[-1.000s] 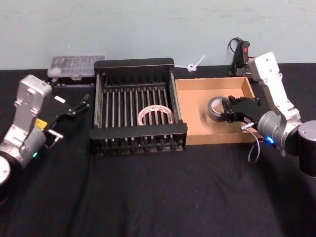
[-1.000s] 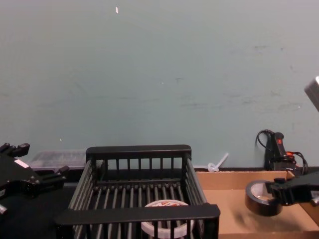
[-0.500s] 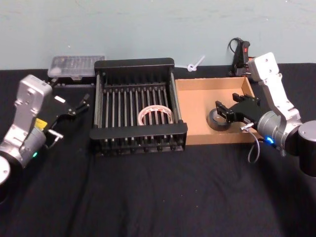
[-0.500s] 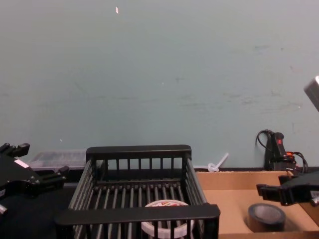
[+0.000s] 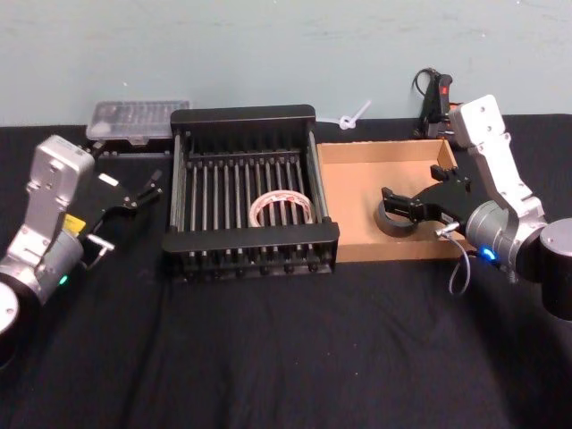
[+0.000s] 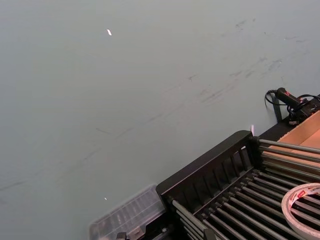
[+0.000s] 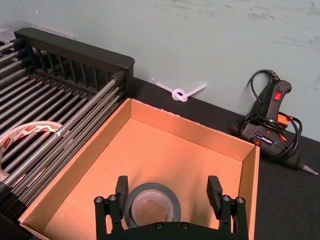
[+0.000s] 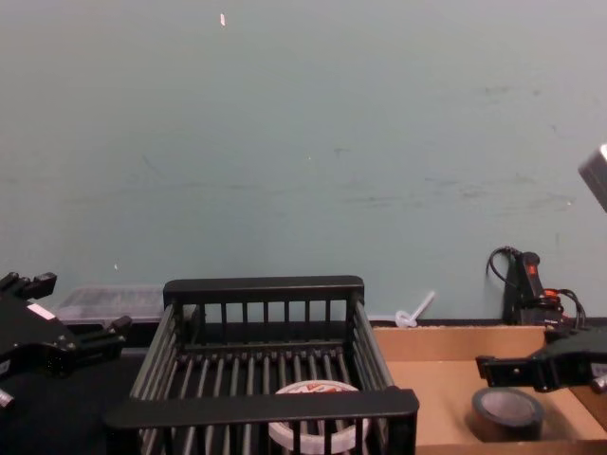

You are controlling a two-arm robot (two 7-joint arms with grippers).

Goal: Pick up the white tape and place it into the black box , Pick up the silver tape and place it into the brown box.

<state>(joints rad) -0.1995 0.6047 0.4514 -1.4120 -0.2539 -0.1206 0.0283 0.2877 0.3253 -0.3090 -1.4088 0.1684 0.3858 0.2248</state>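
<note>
**Desk:** Where's the silver tape sitting?

**Me:** I see the silver tape (image 7: 152, 206) lying flat on the floor of the brown box (image 5: 357, 166), toward the box's near wall. My right hand (image 7: 170, 197) hangs just over it with the fingers (image 7: 121, 189) spread wide on either side of the roll, not gripping it.

**Desk:** And the white one?

**Me:** The white tape (image 5: 281, 208) lies flat on the barred floor of the black box (image 5: 243, 116), which stands right against the brown box on its left side. From the chest camera I catch the roll's red-marked top (image 8: 317, 390) over the front rail.

**Desk:** Left arm?

**Me:** My left hand (image 5: 147, 192) is parked over the black counter (image 5: 286, 349), left of the black box, fingers apart and holding nothing.

**Desk:** Anything else nearby?

**Me:** A clear plastic case (image 5: 138, 121) behind the black box's left corner, a white zip tie (image 7: 180, 93) and a glue gun (image 7: 270, 129) behind the brown box.
</note>
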